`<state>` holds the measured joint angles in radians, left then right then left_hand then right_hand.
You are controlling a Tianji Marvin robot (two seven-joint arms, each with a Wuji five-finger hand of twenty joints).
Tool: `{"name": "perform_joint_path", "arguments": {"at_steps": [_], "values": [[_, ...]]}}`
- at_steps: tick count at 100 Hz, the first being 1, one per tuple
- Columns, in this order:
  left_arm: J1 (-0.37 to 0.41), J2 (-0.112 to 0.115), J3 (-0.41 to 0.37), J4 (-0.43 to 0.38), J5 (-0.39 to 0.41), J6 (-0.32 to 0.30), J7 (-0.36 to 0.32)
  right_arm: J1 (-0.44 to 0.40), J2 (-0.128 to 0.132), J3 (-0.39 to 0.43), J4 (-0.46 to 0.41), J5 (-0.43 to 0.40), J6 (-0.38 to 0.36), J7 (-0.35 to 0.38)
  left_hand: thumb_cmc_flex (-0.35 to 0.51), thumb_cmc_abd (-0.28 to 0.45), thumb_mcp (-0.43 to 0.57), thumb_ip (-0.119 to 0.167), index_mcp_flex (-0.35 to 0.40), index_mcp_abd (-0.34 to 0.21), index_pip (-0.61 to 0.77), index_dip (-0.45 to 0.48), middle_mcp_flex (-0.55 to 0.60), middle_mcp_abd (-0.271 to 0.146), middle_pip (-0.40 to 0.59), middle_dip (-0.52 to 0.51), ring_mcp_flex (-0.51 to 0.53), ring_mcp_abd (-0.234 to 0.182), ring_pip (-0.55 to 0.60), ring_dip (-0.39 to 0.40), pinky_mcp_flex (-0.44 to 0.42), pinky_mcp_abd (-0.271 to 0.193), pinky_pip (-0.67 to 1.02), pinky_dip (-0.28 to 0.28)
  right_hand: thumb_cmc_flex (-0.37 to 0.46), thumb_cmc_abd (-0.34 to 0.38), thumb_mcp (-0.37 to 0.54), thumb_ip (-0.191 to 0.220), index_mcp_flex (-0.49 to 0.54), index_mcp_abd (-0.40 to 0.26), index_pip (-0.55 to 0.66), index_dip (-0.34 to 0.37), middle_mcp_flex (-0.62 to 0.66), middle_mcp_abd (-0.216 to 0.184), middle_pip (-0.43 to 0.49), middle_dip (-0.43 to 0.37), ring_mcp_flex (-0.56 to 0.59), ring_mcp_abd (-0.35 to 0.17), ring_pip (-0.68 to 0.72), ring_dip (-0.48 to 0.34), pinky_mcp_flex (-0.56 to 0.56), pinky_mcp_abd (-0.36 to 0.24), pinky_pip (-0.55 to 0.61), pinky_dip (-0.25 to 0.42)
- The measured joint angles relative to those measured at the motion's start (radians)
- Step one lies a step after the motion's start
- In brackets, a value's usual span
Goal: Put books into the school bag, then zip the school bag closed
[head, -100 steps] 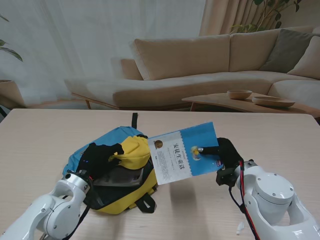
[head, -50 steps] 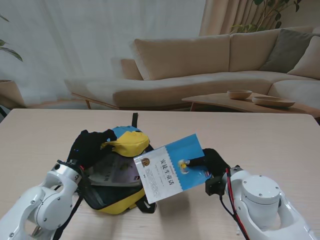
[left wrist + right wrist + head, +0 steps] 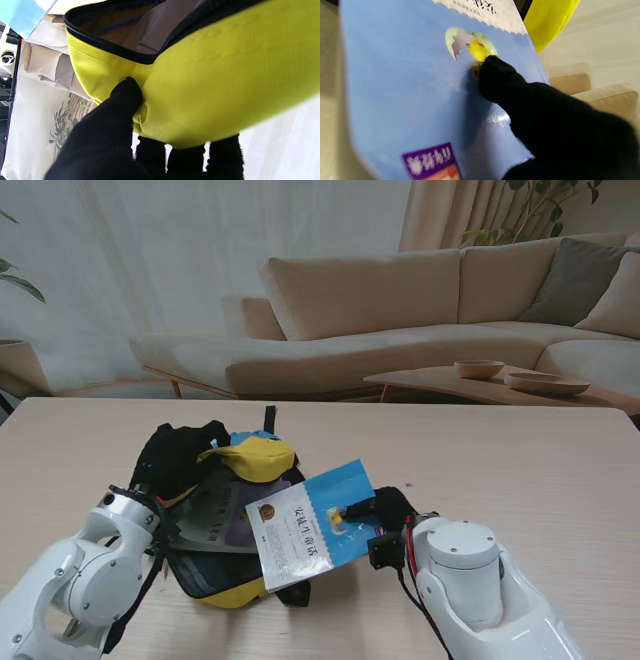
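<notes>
The left hand (image 3: 178,460) sits at about nine o'clock of the school bag (image 3: 235,525), thumb on one side and fingers (image 3: 226,152) on the other, pinching the yellow flap (image 3: 225,75) and lifting it so the mouth gapes. If that pinch slips, the flap drops across the opening and blocks the book. At roughly three o'clock of the bag, the blue book (image 3: 305,525) hangs tilted, its lower corner over the open mouth. The right hand (image 3: 385,508) nips its far edge, thumb (image 3: 500,75) pressed on the cover (the fingers behind are hidden). Held so near one edge, the glossy book could pivot or slide out, or catch the zipper edge (image 3: 105,42) and jam.
</notes>
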<state>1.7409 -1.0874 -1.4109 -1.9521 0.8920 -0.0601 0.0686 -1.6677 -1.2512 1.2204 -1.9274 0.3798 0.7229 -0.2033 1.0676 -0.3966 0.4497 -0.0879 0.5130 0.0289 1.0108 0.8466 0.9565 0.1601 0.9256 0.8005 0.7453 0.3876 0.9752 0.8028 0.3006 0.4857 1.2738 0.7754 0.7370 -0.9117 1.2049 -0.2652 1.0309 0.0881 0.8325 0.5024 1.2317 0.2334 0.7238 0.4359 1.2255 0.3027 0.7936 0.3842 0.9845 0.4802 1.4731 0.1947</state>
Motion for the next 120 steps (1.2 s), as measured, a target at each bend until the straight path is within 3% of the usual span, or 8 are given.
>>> {"name": "perform_joint_path", "arguments": {"at_steps": [19,53,72,106,120], "values": [[0.003,0.000,0.002,-0.005,-0.006,0.006,-0.003,0.047,-0.069,-0.051,0.035,0.063,0.054,-0.141,0.002,0.000,-0.001,0.000,0.000,0.000,0.000,0.007,0.000,0.001,0.008,-0.002,0.000,0.000,0.000,0.000,0.000,0.000,0.000,0.000,0.000,0.001,0.000,0.000,0.000,0.000,0.000,0.000,0.000,0.000,0.000,0.000,0.000,0.000,0.000,-0.002,0.000,0.000,0.000,0.000],[0.006,0.001,0.015,-0.012,-0.012,0.005,-0.016,0.110,-0.155,-0.130,0.104,0.113,0.108,-0.308,0.012,0.000,-0.012,-0.001,-0.001,0.000,0.000,0.011,-0.009,0.003,0.010,-0.002,0.000,0.000,0.000,0.000,0.000,0.000,0.000,0.001,0.000,0.002,0.000,0.000,0.000,0.000,0.000,0.000,0.000,0.000,0.002,-0.014,0.000,0.000,0.000,-0.012,0.000,0.000,0.000,-0.001],[0.012,0.001,0.015,-0.020,-0.011,0.005,-0.020,0.143,-0.213,-0.170,0.148,0.208,0.114,-0.448,0.012,0.000,-0.012,-0.001,-0.011,0.000,0.002,0.016,-0.011,0.003,0.011,-0.002,0.000,0.000,0.000,0.000,0.000,0.000,0.000,0.001,0.000,0.003,0.000,0.000,0.000,0.000,-0.001,0.000,0.000,0.000,0.004,-0.021,0.000,0.000,0.000,-0.015,0.000,0.000,0.000,-0.001],[0.044,0.000,0.007,-0.041,-0.009,0.007,-0.009,0.205,-0.273,-0.241,0.217,0.302,0.091,-0.600,0.014,0.000,-0.023,-0.001,-0.011,0.000,0.002,0.020,-0.015,0.003,0.011,-0.002,0.000,0.000,0.000,0.000,0.000,0.000,0.000,0.001,0.000,0.007,0.000,-0.001,0.000,0.000,-0.001,0.000,0.000,0.000,0.013,-0.025,0.000,0.000,0.000,-0.017,0.000,0.000,0.000,-0.012],[0.054,0.000,0.008,-0.048,-0.010,0.009,-0.003,0.231,-0.288,-0.265,0.253,0.326,0.071,-0.620,0.014,0.000,-0.023,-0.001,-0.011,0.000,0.002,0.020,-0.015,0.004,0.011,-0.002,0.000,0.000,0.000,0.000,0.000,0.000,0.000,0.001,0.000,0.008,0.000,-0.001,0.000,0.001,-0.002,0.000,0.000,0.000,0.013,-0.033,0.000,0.000,0.000,-0.025,0.000,0.000,0.000,-0.013]]}}
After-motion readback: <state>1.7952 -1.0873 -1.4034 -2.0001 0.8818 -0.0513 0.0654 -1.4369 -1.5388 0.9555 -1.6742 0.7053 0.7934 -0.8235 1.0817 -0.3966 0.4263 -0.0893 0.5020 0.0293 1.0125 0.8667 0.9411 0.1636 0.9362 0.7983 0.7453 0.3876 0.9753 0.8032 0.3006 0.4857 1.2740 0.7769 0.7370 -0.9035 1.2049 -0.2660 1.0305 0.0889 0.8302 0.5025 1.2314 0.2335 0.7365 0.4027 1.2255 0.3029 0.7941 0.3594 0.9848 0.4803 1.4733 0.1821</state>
